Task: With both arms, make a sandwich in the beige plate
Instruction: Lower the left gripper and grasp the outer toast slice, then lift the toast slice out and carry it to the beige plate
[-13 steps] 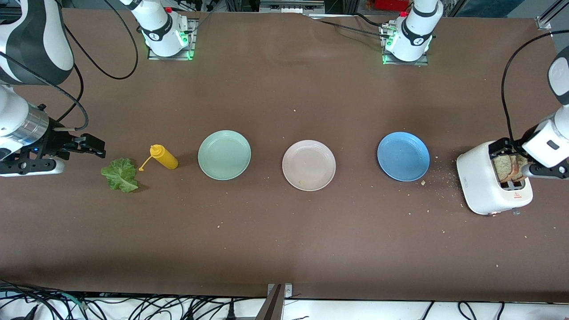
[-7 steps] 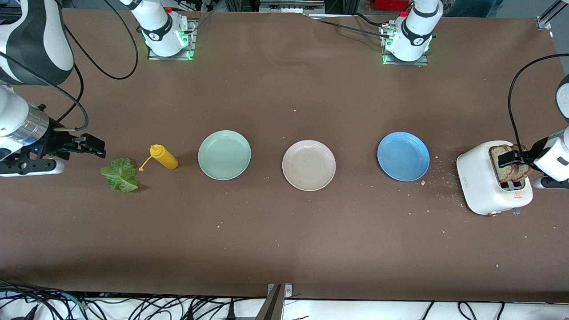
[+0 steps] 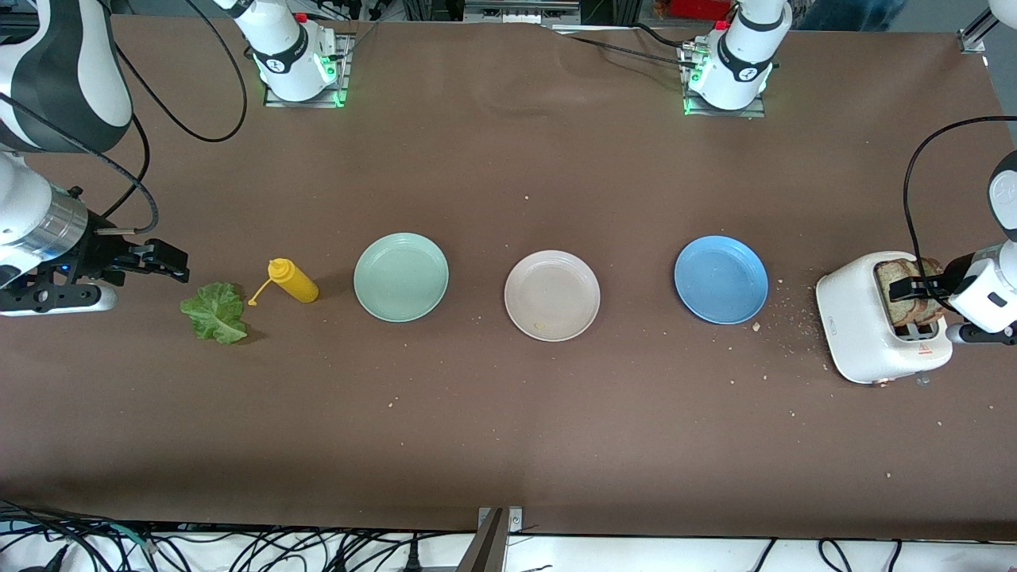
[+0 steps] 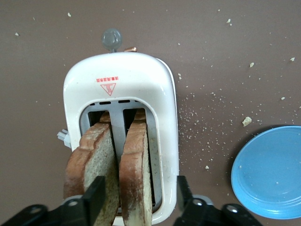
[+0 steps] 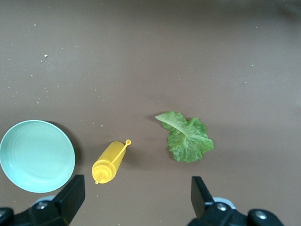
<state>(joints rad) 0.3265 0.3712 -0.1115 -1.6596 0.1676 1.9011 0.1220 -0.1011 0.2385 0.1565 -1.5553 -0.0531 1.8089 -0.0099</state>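
Two brown toast slices stand upright in the white toaster at the left arm's end of the table. In the left wrist view both slices stick up from the slots. My left gripper hangs open just over them. One finger is by the outer slice and the other is outside the toaster's wall. The beige plate is bare at mid-table. The lettuce leaf lies near the right arm's end. My right gripper waits open and empty beside it.
A yellow squeeze bottle lies between the lettuce and a mint-green plate. A blue plate sits between the beige plate and the toaster. Crumbs are scattered around the toaster.
My left gripper has shifted and settled lower over the toast tops, which now show more. The right arm has not moved.
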